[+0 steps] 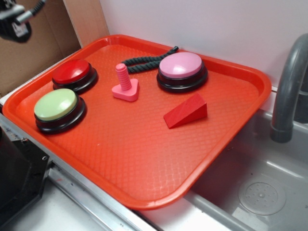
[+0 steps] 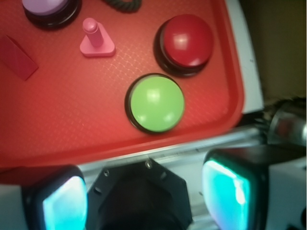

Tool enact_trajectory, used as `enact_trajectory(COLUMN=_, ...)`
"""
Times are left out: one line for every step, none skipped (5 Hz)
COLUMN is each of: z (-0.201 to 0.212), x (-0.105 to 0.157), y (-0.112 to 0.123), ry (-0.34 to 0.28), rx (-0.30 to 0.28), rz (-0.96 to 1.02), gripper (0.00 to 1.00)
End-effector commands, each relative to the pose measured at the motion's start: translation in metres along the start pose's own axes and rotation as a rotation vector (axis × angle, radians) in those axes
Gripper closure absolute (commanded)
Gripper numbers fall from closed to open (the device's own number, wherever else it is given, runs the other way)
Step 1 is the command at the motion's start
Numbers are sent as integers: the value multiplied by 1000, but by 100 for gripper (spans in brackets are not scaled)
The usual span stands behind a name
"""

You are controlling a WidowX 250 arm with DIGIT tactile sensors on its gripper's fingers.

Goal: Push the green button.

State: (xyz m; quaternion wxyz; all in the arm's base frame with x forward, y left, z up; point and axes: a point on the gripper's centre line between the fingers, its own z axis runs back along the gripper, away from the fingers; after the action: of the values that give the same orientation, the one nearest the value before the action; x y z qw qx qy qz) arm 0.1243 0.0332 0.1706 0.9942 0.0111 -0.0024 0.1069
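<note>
Green button [image 1: 56, 104] sits on its black base in the near-left corner of the red tray [image 1: 144, 163], close to the rim, dome untouched. In the wrist view it lies just beyond the gripper [image 2: 144, 201], a little to the right of centre, nothing between them. Gripper high and clear of the tray, pads [image 2: 225, 194] spread wide apart, nothing held; in the exterior view only a dark part of the arm [image 1: 17, 21] shows at the upper left, well above the buttons. Red button [image 1: 72, 72] stands just behind the green one along the left rim, apart from it by a narrow strip of tray. Pink peg on a flat triangular foot [image 1: 126, 86] upright near the tray's middle, between the red button and the pink button [image 1: 182, 67] at the far side. Dark twisted rope [image 1: 144, 60] lies curved along the back rim, one end reaching the pink button. Red wedge [image 1: 185, 111] rests to the right of centre, alone. Tray overhangs a grey sink [image 1: 260, 187] at the right, with a grey tap [image 1: 288, 86] rising beside it. Metal worktop edge [image 1: 72, 187] runs under the tray's near side.
</note>
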Motion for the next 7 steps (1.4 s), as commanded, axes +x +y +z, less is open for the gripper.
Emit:
enact_trajectory(z=-60, x=25, y=20, ry=-18, rx=16, rz=-49, gripper=0)
enact_trajectory(z=-85, x=27, y=24, ry=-59, rx=80, rz=-41, gripper=0)
enact_trajectory(z=-110, x=29, y=29, ry=-76, rx=81, rz=-31, gripper=0)
enact_trajectory(z=-124, x=32, y=25, ry=-60, rx=79, rz=-27, gripper=0)
enact_trajectory(z=-127, x=30, y=29, ry=-48, rx=43, rz=-19, gripper=0)
enact_trajectory(z=-121, x=28, y=31, ry=-64, rx=60, rz=-16, gripper=0)
enact_trajectory(z=-106, x=26, y=32, ry=-46, rx=44, rz=-41, gripper=0)
